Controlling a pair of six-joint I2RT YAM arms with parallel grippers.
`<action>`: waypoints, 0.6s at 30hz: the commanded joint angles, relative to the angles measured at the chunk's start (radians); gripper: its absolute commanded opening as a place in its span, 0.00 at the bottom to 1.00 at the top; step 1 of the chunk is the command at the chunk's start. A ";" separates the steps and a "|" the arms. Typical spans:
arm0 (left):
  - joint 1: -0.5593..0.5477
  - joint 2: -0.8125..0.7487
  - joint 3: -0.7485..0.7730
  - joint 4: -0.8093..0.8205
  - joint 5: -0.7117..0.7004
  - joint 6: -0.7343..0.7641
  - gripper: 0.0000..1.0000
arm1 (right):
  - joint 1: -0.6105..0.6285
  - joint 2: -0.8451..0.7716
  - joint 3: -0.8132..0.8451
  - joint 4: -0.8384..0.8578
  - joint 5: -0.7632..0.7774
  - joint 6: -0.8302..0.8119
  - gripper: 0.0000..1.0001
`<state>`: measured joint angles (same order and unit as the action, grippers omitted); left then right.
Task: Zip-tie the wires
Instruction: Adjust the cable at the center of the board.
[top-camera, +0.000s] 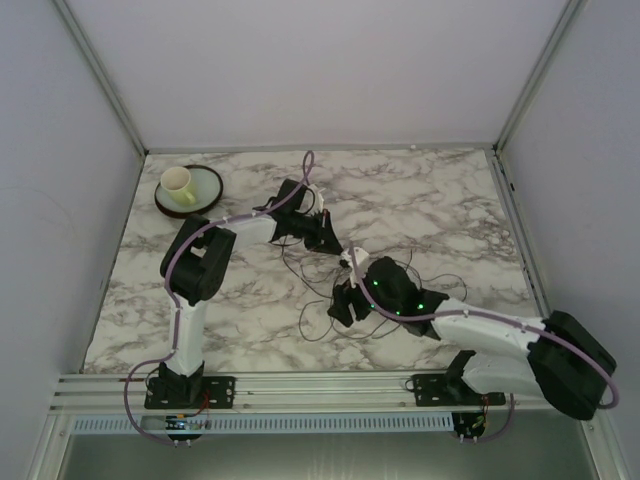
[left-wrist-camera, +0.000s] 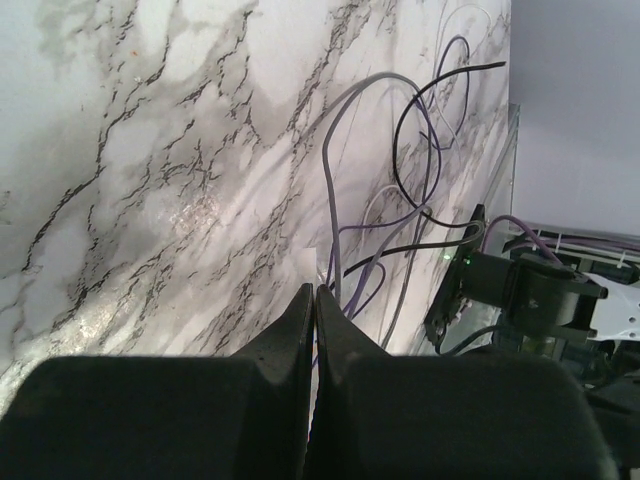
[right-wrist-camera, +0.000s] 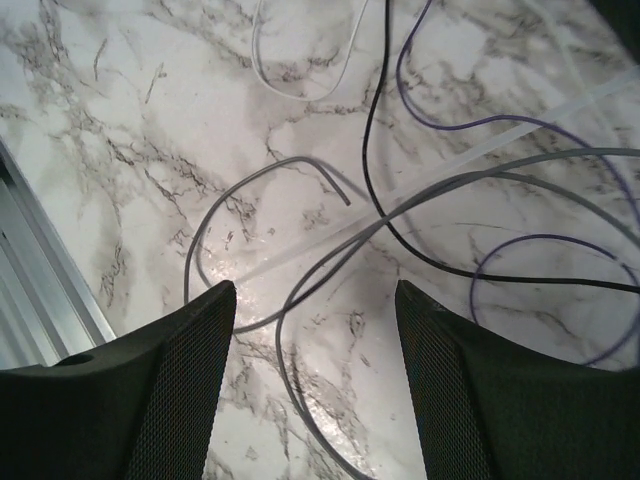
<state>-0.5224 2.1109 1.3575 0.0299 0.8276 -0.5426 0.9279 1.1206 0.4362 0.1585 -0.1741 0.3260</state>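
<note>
The wires (top-camera: 302, 322) lie in loose loops on the marble table (top-camera: 450, 200) between the two grippers; they are thin and black, grey and purple. My left gripper (top-camera: 328, 243) is shut, and in the left wrist view (left-wrist-camera: 313, 290) the purple and grey wires (left-wrist-camera: 328, 200) run into its closed tips. My right gripper (top-camera: 343, 300) is open and hovers low over the wires. In the right wrist view (right-wrist-camera: 315, 290) a grey wire (right-wrist-camera: 283, 330) lies on the table between its fingers, untouched. A clear thin strip (right-wrist-camera: 500, 147) lies across the wires.
A yellow cup (top-camera: 178, 183) stands on a dark-rimmed plate (top-camera: 212, 192) at the back left corner. The right arm's wrist (left-wrist-camera: 530, 295) is close to my left gripper. A metal rail (right-wrist-camera: 40, 290) runs along the near edge. Walls enclose the table.
</note>
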 joint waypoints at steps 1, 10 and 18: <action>0.002 -0.011 -0.028 0.069 -0.014 -0.036 0.00 | -0.011 0.134 0.123 -0.122 -0.091 0.060 0.65; -0.004 -0.012 -0.029 0.091 -0.019 -0.059 0.00 | -0.010 0.335 0.218 -0.187 -0.224 0.042 0.65; -0.005 -0.011 -0.026 0.094 -0.024 -0.064 0.00 | 0.007 0.333 0.227 -0.204 -0.301 0.045 0.50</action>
<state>-0.5247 2.1109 1.3273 0.1005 0.8028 -0.5976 0.9237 1.4586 0.6250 -0.0288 -0.4080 0.3576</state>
